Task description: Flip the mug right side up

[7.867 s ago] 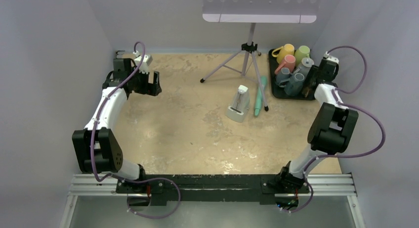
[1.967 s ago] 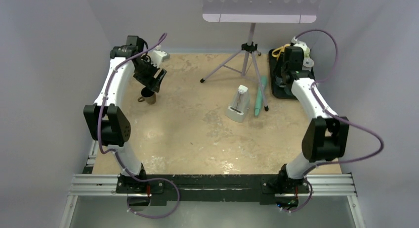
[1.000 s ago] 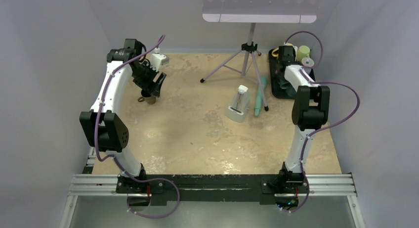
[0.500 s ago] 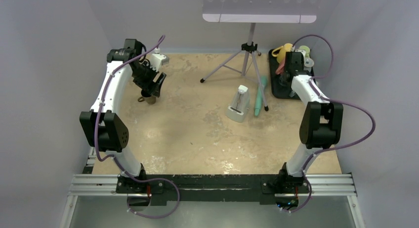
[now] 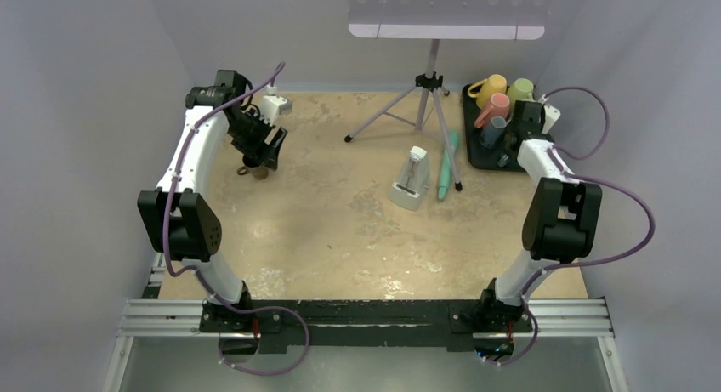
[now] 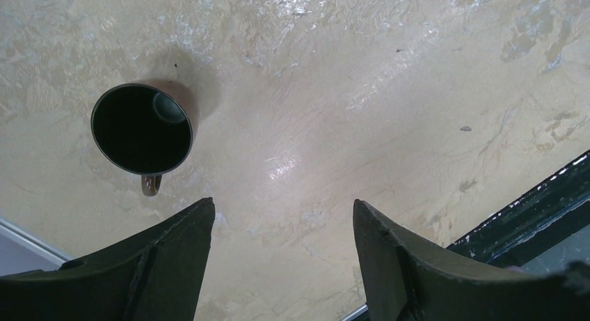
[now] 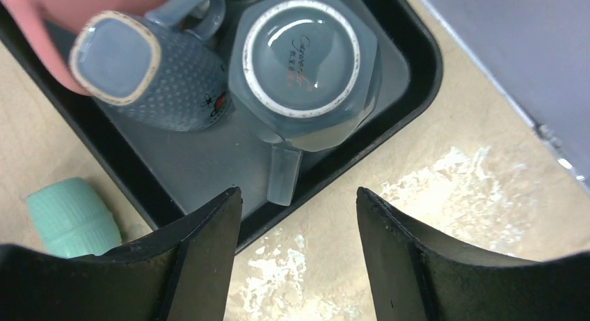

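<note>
Left wrist cam only: brown mug (image 6: pixel 142 129) upright on the counter (image 6: pixel 348 91), mouth up, beneath the wide-open, empty left hand (image 6: pixel 278 209). Right wrist cam only: right hand (image 7: pixel 298 196) spread open, empty, above an upside-down grey mug (image 7: pixel 303 63) in the black tray (image 7: pixel 424 63).

Black cursive line with a small orange mark under it, on the upturned base of the grey mug (image 7: pixel 304 56), just ahead of the jaws; neither legible.

Pink mug (image 7: pixel 35 21) cropped at the top corner (teal cylinder (image 7: pixel 69 216) partly behind the right end effector (image 7: pixel 298 193))
</note>
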Motion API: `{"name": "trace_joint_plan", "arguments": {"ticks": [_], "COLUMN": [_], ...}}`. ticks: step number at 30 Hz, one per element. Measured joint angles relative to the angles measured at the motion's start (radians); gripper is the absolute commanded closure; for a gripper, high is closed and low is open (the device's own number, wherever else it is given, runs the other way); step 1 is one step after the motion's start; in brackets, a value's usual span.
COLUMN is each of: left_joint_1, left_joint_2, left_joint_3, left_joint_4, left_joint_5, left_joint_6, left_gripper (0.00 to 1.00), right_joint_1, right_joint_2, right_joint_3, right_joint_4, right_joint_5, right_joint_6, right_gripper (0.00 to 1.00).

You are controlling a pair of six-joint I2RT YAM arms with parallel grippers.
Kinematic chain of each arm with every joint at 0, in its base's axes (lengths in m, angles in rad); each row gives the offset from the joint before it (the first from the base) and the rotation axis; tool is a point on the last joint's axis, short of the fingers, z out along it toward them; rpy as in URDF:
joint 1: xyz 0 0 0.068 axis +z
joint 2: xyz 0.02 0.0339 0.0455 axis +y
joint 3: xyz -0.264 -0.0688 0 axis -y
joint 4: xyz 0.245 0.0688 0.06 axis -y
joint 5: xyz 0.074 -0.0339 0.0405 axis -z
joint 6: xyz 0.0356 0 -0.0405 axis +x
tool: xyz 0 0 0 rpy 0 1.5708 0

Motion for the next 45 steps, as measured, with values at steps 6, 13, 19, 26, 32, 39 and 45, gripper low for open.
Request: {"name": "trace_joint_plan", "arguments": {"ticks": [6, 13, 19, 26, 32, 39, 45], "left_joint_1": [0.000, 0.000, 0.000, 0.000, 0.000, -0.016, -0.086], "left_joint_2": [0.000, -0.002, -0.003, -0.008, -0.008, -0.035, -0.109], "left_joint_3": [-0.008, -0.008, -0.008, 0.005, 0.095, 0.136, 0.106], "left_joint_4": [0.000, 0.000, -0.005, -0.050, -0.072, -0.021, 0.147], "left_joint_5": [0.008, 0.013, 0.018, 0.105, 0.207, 0.380, 0.560], "left_joint_6": [0.000, 0.000, 0.001, 0.003, -0.090, -0.293, -0.513], "left_gripper": [0.24, 0.24, 0.23, 0.20, 0.09, 0.02, 0.03], "right_joint_1": [-0.016, -0.019, -0.030, -0.043, -0.043, -0.040, 0.093], "right_joint_2": [0.112, 0.183, 0.200, 0.123, -0.104, -0.449, -0.653], "right_joint_3": [0.020, 0.051, 0.077, 0.024, -0.050, -0.146, -0.154], "right_joint_4": [0.003, 0.002, 0.011, 0.032, -0.012, -0.019, -0.019], "right_joint_5": [-0.020, -0.016, -0.019, -0.051, -0.130, -0.293, -0.510], "right_joint_6": [0.082, 0.139, 0.153, 0.107, 0.030, -0.027, -0.028], "right_gripper": [0.40, 0.67, 1.00, 1.00, 1.00, 1.00, 1.00]}}
